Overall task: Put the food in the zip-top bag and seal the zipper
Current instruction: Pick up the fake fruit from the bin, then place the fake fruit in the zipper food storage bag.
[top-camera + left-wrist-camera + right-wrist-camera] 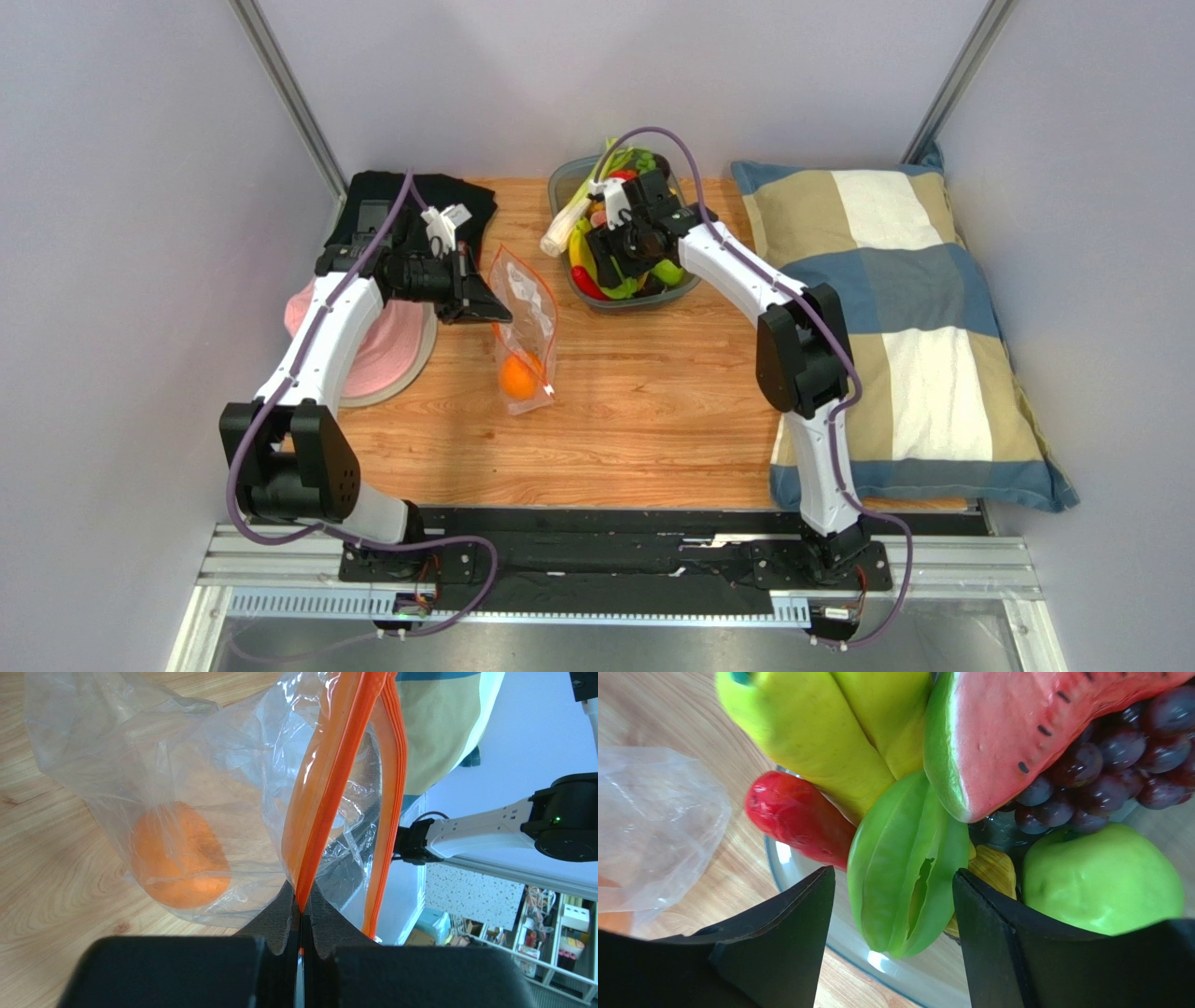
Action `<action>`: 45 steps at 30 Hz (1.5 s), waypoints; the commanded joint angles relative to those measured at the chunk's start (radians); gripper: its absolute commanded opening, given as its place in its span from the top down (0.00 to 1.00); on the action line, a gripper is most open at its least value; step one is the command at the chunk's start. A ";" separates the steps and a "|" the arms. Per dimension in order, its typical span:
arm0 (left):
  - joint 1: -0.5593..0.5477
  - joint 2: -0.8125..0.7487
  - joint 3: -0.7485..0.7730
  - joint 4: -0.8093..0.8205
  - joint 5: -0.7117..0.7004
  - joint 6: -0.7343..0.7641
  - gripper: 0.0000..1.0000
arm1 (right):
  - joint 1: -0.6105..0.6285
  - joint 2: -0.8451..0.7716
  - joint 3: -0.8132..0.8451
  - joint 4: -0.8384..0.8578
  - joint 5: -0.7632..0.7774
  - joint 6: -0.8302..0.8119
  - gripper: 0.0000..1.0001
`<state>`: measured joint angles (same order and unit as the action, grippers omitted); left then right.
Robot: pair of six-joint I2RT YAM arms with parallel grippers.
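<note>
One fruit is in so far: the orange (179,854) sits at the bottom of the zip-top bag (140,756), below and to one side of the left gripper (302,917). That gripper is closed down tight on one lip of the zipper (330,791), pads pressed together with the orange-red strip running straight out from between them. The other lip bows away, so the mouth hangs open.

What matters next is the right gripper (892,882). It's spread wide over the tray (777,857) and grips nothing, with the green starfruit (899,847) dead centre between the fingers. The starfruit's long axis runs lengthwise out from the gripper, so the jaws would close across its narrow width, which looks like the right way to take it. There's a clear gap on one side. On the other I can't tell if the pad is touching it.

It's a crowded neighbourhood: green apple (1102,878) just outside one finger, a red piece (798,815) outside the other, banana (829,728) and watermelon slice (1018,735) just beyond the tips. The bag shows off to the red piece's side, so the right arm is the one to carry it over.
</note>
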<state>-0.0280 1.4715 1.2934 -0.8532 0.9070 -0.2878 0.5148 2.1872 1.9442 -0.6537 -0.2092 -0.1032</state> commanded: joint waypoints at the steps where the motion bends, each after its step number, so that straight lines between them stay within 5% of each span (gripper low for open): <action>1: 0.008 0.004 0.041 -0.003 0.007 0.024 1.00 | -0.001 0.019 0.039 0.023 0.022 -0.027 0.35; 4: 0.008 0.007 0.040 -0.004 0.010 0.027 1.00 | -0.006 0.023 0.033 0.022 0.022 -0.027 0.39; 8: 0.008 0.003 0.041 -0.006 0.010 0.030 1.00 | -0.018 -0.001 0.024 0.012 0.004 -0.020 0.60; 18: 0.008 -0.005 0.038 -0.004 0.021 0.032 1.00 | -0.018 -0.177 -0.014 -0.040 -0.045 0.043 0.91; 28: 0.008 -0.007 0.015 0.023 0.027 0.016 1.00 | -0.030 -0.325 -0.102 -0.112 -0.062 0.039 0.96; 32: 0.008 -0.004 0.006 0.039 0.035 -0.002 1.00 | -0.029 -0.424 -0.116 -0.126 -0.200 0.069 0.97; 38: 0.008 0.001 -0.002 0.062 0.044 -0.030 1.00 | 0.001 -0.553 -0.163 0.021 -0.455 0.307 0.96; 45: 0.007 0.006 -0.006 0.089 0.058 -0.068 1.00 | 0.116 -0.560 -0.228 0.229 -0.516 0.490 0.95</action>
<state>-0.0261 1.4780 1.2873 -0.8143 0.9302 -0.3222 0.5682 1.6150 1.7397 -0.5861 -0.6376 0.2428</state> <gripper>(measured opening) 0.011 0.215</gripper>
